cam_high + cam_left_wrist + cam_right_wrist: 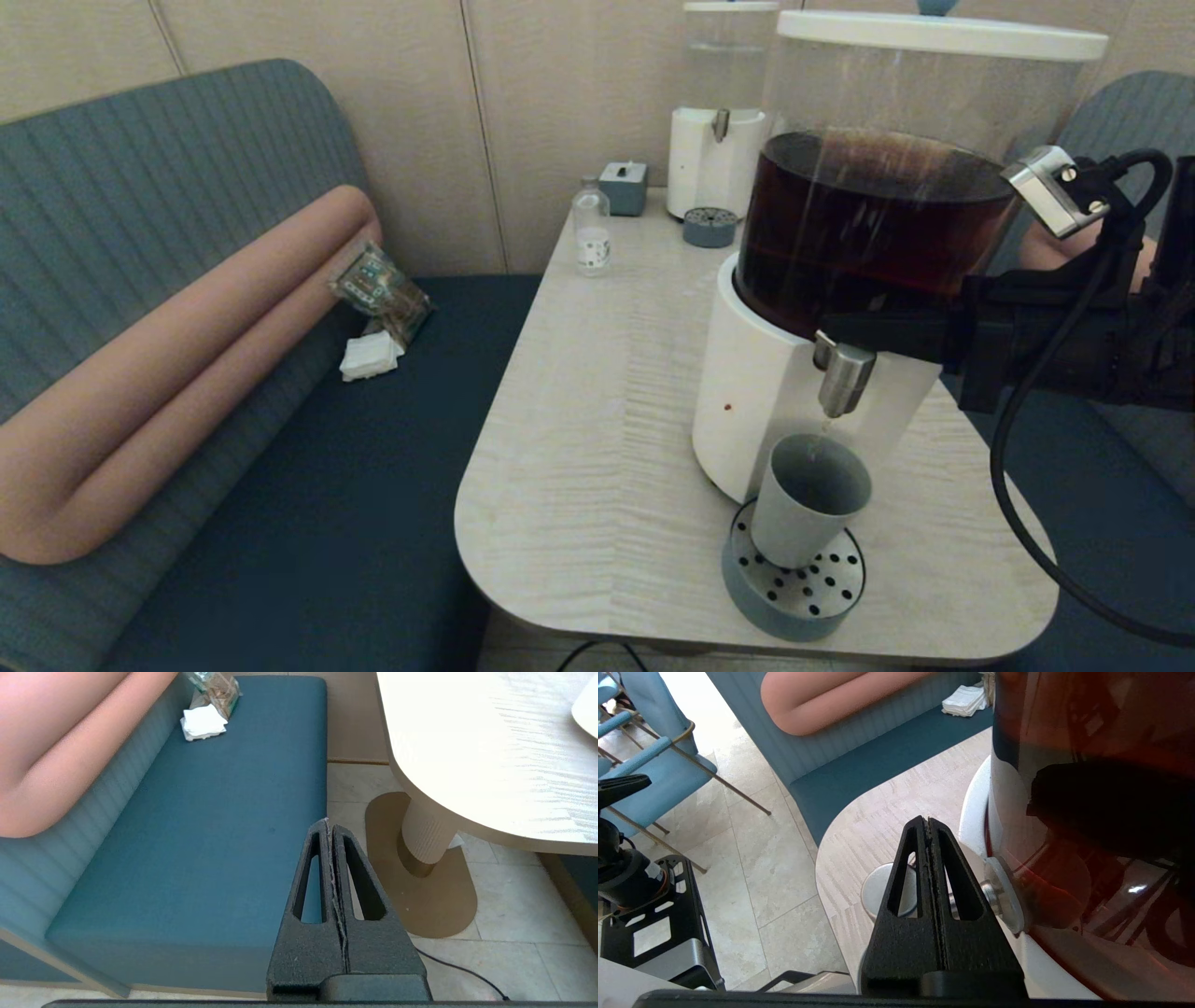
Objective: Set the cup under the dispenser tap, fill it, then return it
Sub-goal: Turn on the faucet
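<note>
Right gripper [928,826]: fingers pressed together, holding nothing; in the head view its black arm reaches in from the right edge at mid-height, and the fingertips sit at the lever just above the dispenser tap [843,375].
Contact with lever: cannot be confirmed; the closed tips are at least just beside it.
Cup [808,498]: stands upright on the round perforated drip tray [794,583], lower centre-right of the head view, directly below the tap and apart from it.
Fill level: no liquid can be made out inside the cup; a faint trace below the spout may be a first drip, but that is uncertain.
Dispenser [878,233]: large clear tank of dark brown liquid on a white base, right of centre on the table [597,420].
Left gripper [331,833]: fingers closed and empty, parked beside the table over the blue bench [210,835].
Step in hand: judged to be the filling step, with placement already done.
Next move: likely a steady push on the lever with the closed tips, held until the cup is nearly full, then released before regrasping the cup.
</note>
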Motion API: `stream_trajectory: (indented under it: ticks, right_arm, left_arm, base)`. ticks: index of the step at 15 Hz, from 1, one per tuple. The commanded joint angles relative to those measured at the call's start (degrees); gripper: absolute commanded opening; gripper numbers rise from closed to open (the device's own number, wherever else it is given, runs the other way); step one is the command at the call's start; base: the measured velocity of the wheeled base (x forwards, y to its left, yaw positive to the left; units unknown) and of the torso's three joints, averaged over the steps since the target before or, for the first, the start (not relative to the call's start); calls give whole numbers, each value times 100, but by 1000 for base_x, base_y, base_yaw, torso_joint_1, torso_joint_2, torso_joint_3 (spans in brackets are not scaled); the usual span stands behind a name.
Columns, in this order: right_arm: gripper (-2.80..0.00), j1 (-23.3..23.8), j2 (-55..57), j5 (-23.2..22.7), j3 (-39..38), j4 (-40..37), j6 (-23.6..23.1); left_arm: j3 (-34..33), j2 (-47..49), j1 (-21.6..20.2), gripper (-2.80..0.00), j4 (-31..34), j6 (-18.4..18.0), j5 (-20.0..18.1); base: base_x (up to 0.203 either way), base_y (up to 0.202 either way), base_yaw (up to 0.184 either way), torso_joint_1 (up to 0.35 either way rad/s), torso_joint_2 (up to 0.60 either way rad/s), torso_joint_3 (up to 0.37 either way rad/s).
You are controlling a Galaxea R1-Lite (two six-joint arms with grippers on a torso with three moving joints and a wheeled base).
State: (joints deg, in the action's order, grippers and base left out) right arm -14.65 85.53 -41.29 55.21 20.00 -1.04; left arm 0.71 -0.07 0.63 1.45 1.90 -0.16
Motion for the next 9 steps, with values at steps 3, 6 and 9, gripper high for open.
stream_trajectory:
  ticks: [3, 6, 9]
  right_arm:
    - [-280, 68, -45, -19, -10, 90, -2]
    - [-280, 75, -57, -11, -10, 109, -2]
    - [-280, 68, -123, -11, -10, 109, -2]
  left_arm:
    - [0, -1, -2, -280, 4, 4, -2]
    - [0, -1, -2, -280, 4, 4, -2]
    - [0, -1, -2, -280, -3, 4, -2]
  base:
    - [0, 0, 0, 0, 0, 0]
    - [0, 0, 0, 0, 0, 0]
    - [0, 0, 0, 0, 0, 0]
